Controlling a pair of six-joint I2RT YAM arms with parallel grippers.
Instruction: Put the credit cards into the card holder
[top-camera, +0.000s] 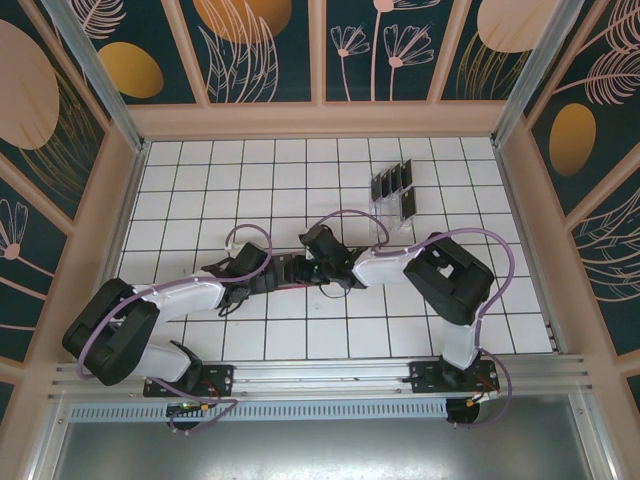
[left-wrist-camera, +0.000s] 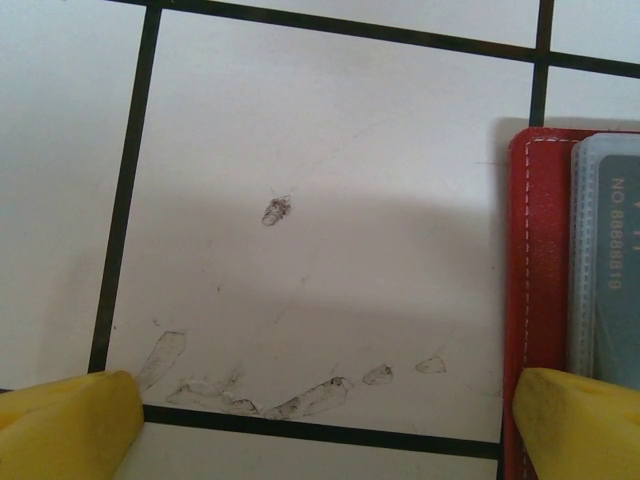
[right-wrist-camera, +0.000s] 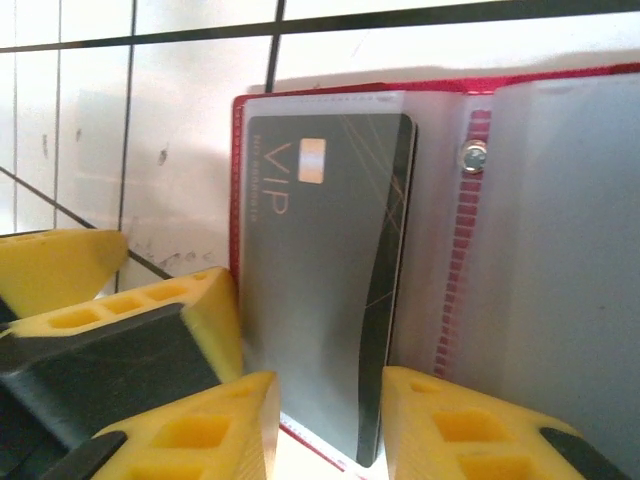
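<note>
The card holder (right-wrist-camera: 237, 180) is a red case lying open on the tiles, with clear sleeves (right-wrist-camera: 570, 250) inside. A black credit card (right-wrist-camera: 320, 300) marked VIP sits partly in its left sleeve. My right gripper (right-wrist-camera: 330, 430) straddles the card's near end, jaws slightly apart from its edges. My left gripper (left-wrist-camera: 320, 430) is wide open over bare tile, and its right fingertip (left-wrist-camera: 575, 420) lies over the card holder's red edge (left-wrist-camera: 530, 300). A card (left-wrist-camera: 615, 250) shows through the sleeve there. Both grippers (top-camera: 290, 272) (top-camera: 312, 268) meet at the table's middle. More black credit cards (top-camera: 395, 185) stand at the back.
A clear plastic rack (top-camera: 390, 215) holds the spare cards at the back right of the white tiled table (top-camera: 250, 170). Wooden walls enclose the table on three sides. The left gripper's yellow finger (right-wrist-camera: 200, 300) lies close beside the card holder's left edge.
</note>
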